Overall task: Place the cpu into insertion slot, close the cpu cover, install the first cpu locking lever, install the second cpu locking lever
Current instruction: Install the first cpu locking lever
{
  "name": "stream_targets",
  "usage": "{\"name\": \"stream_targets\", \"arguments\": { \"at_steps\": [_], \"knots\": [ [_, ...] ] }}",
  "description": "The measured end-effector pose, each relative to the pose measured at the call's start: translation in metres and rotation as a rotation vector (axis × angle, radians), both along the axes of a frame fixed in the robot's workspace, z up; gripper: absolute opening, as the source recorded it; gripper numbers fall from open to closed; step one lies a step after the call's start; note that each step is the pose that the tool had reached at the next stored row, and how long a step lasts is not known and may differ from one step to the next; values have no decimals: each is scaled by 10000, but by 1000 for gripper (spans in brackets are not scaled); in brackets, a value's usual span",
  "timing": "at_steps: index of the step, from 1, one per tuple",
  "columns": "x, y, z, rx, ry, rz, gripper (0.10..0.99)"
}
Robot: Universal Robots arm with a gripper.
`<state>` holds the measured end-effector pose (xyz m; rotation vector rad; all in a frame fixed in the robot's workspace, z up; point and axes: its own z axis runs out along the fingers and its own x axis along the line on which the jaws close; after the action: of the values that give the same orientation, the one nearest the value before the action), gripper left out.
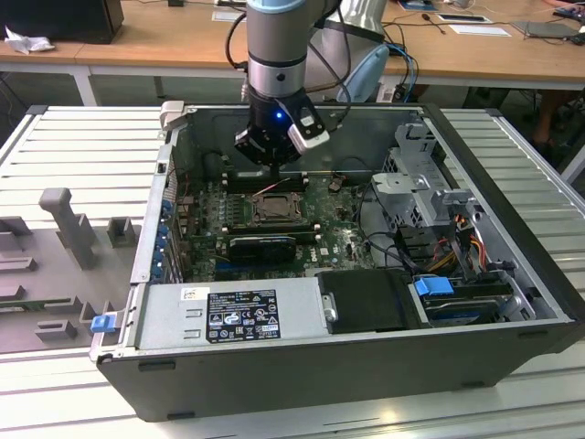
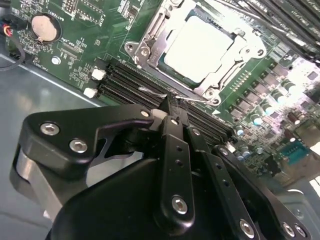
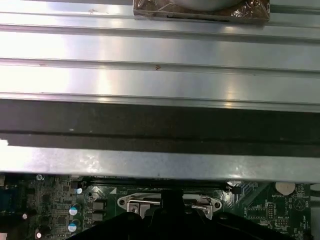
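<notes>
computer case (image 1: 512, 274): motherboard (image 1: 206, 229) inside | socket: cpu (image 2: 200, 45) seated, cpu cover (image 2: 150, 35) down | pincer (image 2: 172, 107): clenched, empty

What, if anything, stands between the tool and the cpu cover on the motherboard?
Nothing visible does. In the second wrist view the tool hangs at the socket's edge, its fingers close together over a thin wire lever. The cpu cover lies flat around the cpu, unobstructed.

cpu (image 2: 200, 47): pale glossy metal | cpu cover (image 2: 150, 37): bare steel (shiny) | hand (image 2: 172, 112): matt black
</notes>
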<state>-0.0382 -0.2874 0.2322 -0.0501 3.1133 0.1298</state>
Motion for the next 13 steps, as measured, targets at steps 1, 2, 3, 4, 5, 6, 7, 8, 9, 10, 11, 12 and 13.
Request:
{"name": "stream_targets", "arguments": {
  "at_steps": [1,2,3,4,5,6,7,8,9,10,11,12,13],
  "knots": [
    [6,12,-11,0,1,5,106],
    [15,22,-21,1,0,8,106],
    [27,35,-32,1,1,8,106],
    [35,44,-41,1,0,9,106],
    [51,54,-56,3,-2,12,106],
    [73,60,-71,2,-1,16,106],
    [102,62,-87,1,0,20,106],
    [133,62,-100,2,0,22,106],
    [145,61,-116,1,-1,46,106],
    [144,57,-120,0,0,91,106],
    [144,54,-124,0,0,158,106],
    [145,52,-129,0,0,235,106],
    [145,49,-133,1,0,300,106]
  ]
}}
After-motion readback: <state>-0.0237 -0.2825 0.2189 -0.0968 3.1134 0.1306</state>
